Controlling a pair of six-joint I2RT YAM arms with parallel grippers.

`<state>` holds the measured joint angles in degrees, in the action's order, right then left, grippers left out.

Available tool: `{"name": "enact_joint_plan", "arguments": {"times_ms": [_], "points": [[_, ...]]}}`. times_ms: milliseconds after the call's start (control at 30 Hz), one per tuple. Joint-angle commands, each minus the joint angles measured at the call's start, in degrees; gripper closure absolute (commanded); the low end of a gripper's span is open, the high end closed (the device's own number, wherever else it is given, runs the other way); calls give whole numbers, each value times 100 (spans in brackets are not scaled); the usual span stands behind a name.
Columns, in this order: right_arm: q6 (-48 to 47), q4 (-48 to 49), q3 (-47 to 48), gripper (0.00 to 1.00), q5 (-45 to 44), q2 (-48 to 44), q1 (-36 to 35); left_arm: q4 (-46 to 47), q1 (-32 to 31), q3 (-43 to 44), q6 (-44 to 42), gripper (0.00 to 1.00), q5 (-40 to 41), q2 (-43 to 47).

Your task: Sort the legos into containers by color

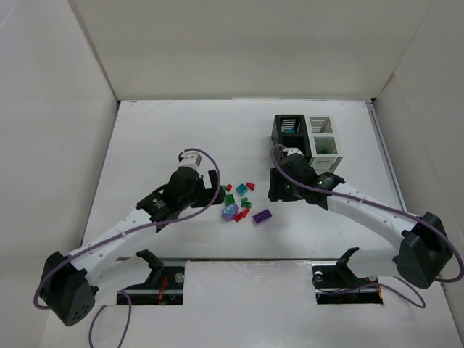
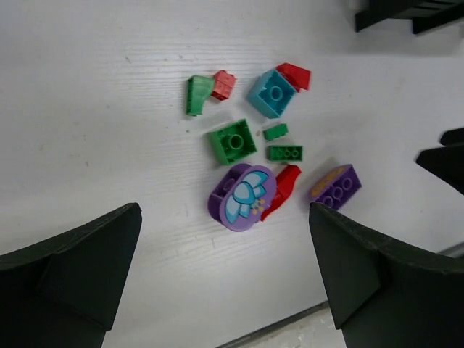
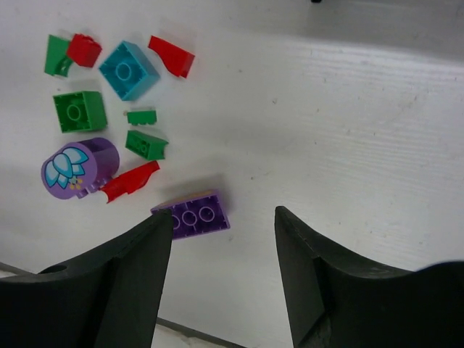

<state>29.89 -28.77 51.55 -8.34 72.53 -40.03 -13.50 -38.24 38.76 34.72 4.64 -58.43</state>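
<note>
A white, faintly grained table [image 1: 167,130] was seen, boxed in by plain white walls [image 1: 239,43] at the left, right and back. Nearest the arms, the legos [image 1: 243,204] were scattered in one loose cluster on the tabletop: a round purple piece [image 2: 243,196], a purple brick [image 3: 192,215], a teal brick [image 2: 272,93], and small green and red bits. The left gripper [image 2: 225,210] was held above them, fingers spread wide and empty, with the round piece below the gap. The right gripper [image 3: 223,215] was part-spread and empty, the purple brick lying just beside one finger. Farther back, the black bin [image 1: 288,130] and the white bin [image 1: 323,138] were joined side by side. Something teal perhaps lay in the black one.
</note>
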Motion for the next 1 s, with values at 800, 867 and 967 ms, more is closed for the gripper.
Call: {"name": "enact_joint_plan", "arguments": {"times_ms": [800, 867, 967], "points": [[1072, -506, 74, 35, -845, -223, -66, 1306, -1362, -387, -607, 15, 521, -1405], [1072, -506, 75, 35, -845, -170, -66, 1306, -1423, -326, -659, 18, 528, -1635], [1124, -506, 75, 35, -845, -117, -66, 1254, -1423, -204, -598, 26, 695, -1978]]}}
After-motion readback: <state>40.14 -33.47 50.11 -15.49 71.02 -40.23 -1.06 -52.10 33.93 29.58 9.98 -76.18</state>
